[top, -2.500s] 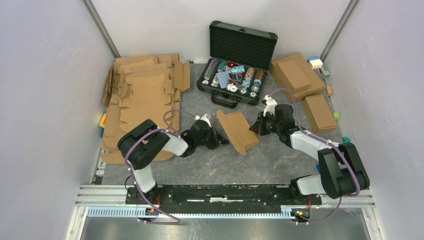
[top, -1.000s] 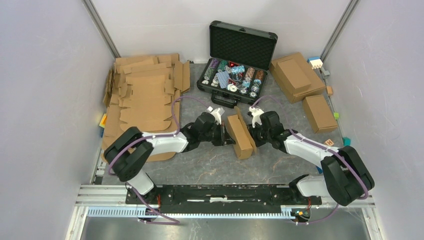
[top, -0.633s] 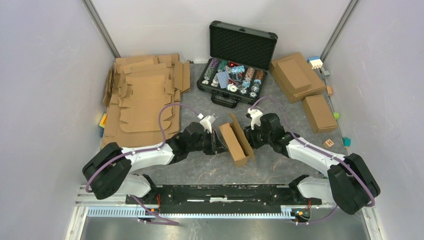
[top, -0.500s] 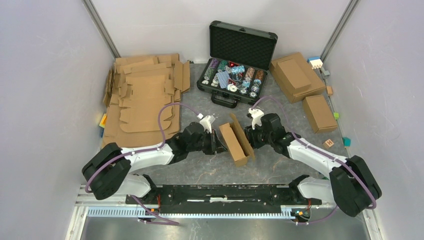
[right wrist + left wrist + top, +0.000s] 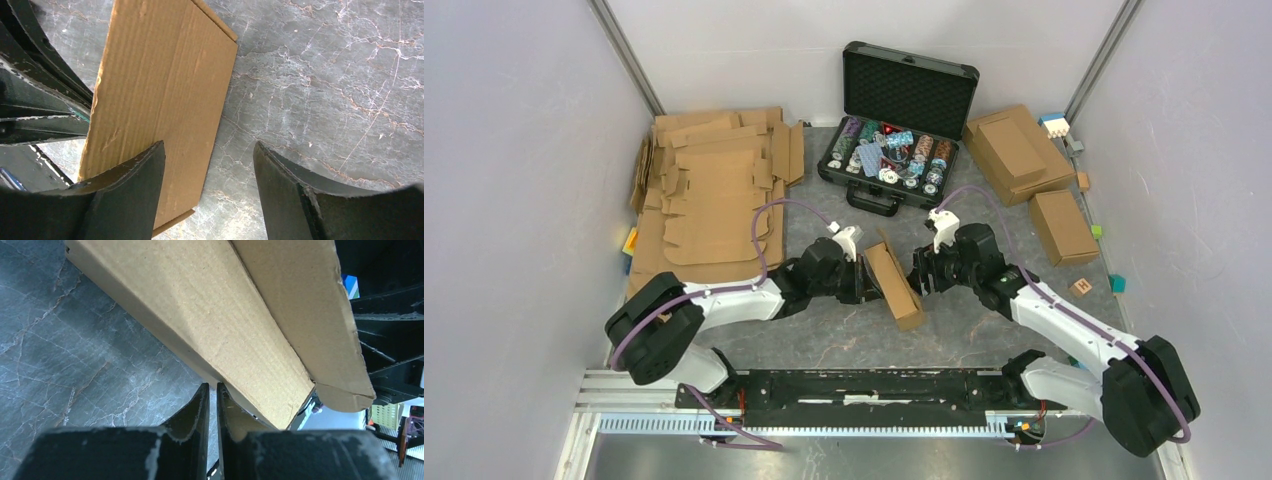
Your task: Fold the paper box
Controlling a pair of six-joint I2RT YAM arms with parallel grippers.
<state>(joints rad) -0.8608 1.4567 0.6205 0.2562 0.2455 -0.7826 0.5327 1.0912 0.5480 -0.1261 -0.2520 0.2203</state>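
Note:
The paper box [image 5: 894, 283] is a brown cardboard shell standing tilted on one long edge in the middle of the grey table, with its lid panel leaning over its body. My left gripper [image 5: 864, 279] presses against its left side. In the left wrist view the fingers [image 5: 202, 405] stand almost together under the box's wall [image 5: 240, 325], with only table showing in the slit. My right gripper [image 5: 921, 272] is just right of the box and open. One of its fingers [image 5: 130, 190] overlaps the box's flat face [image 5: 160, 100], the other hangs above bare table.
An open black case [image 5: 894, 150] of poker chips stands behind the box. A pile of flat cardboard blanks [image 5: 709, 200] covers the left side. Two folded boxes [image 5: 1014, 150] [image 5: 1062, 225] sit at the right, with small coloured blocks [image 5: 1081, 287] near them.
The right gripper has opened wider and risen a little. The box's two panels, spread in a V before, now lie closer together. The left gripper stays against the box.

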